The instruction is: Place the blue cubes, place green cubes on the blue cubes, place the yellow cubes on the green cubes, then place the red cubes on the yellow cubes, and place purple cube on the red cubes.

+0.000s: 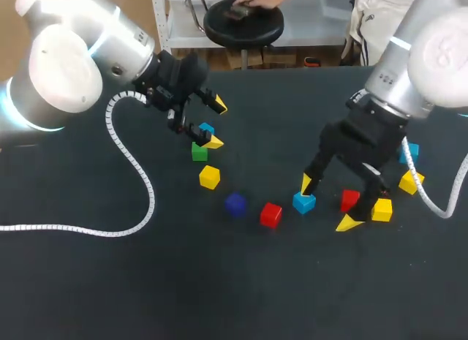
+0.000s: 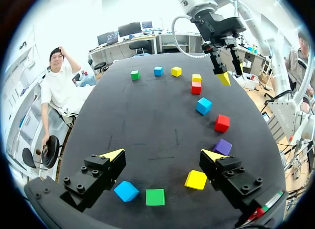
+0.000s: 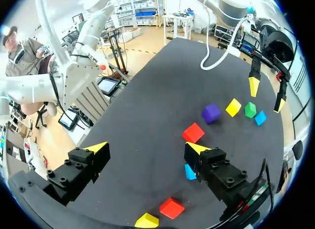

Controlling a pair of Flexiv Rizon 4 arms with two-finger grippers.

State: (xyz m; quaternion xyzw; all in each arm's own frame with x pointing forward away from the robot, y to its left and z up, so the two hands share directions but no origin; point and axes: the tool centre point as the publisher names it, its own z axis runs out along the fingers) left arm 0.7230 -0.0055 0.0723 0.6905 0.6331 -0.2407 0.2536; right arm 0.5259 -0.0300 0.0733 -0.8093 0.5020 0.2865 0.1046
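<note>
Over the dark desk (image 1: 88, 281) in the head view, the purple cube (image 1: 235, 203) lies near the middle. Up and to the left of it hangs the left hand (image 1: 216, 123), its fingers spread and holding nothing. A blue cube (image 1: 206, 128) lies just below that hand, and a green cube (image 1: 199, 151) and a yellow cube (image 1: 209, 177) trail from there toward the purple cube. Right of the purple cube come a red cube (image 1: 270, 214) and then a second blue cube (image 1: 304, 202). The right hand (image 1: 328, 203) is spread wide, with one fingertip just beside the second blue cube and the other near a second red cube (image 1: 349, 200).

From the left wrist, the left hand (image 2: 162, 155) is spread over bare desk. The purple cube (image 2: 222, 147) sits just beside one finger. The yellow cube (image 2: 196, 179), green cube (image 2: 155, 197) and blue cube (image 2: 126, 191) lie under the hand. Beyond the purple cube are the red cube (image 2: 221, 123), the second blue cube (image 2: 203, 105) and the right hand (image 2: 224, 74).

From the right wrist, the right hand (image 3: 146, 148) is spread and pinching nothing. The purple cube (image 3: 211, 113) lies ahead, with the red cube (image 3: 193, 133) between it and the hand. One finger partly hides the second blue cube (image 3: 189, 171). Past the purple cube, the yellow cube (image 3: 233, 107), green cube (image 3: 250, 110) and blue cube (image 3: 260, 118) sit near the spread left hand (image 3: 266, 95).
</note>
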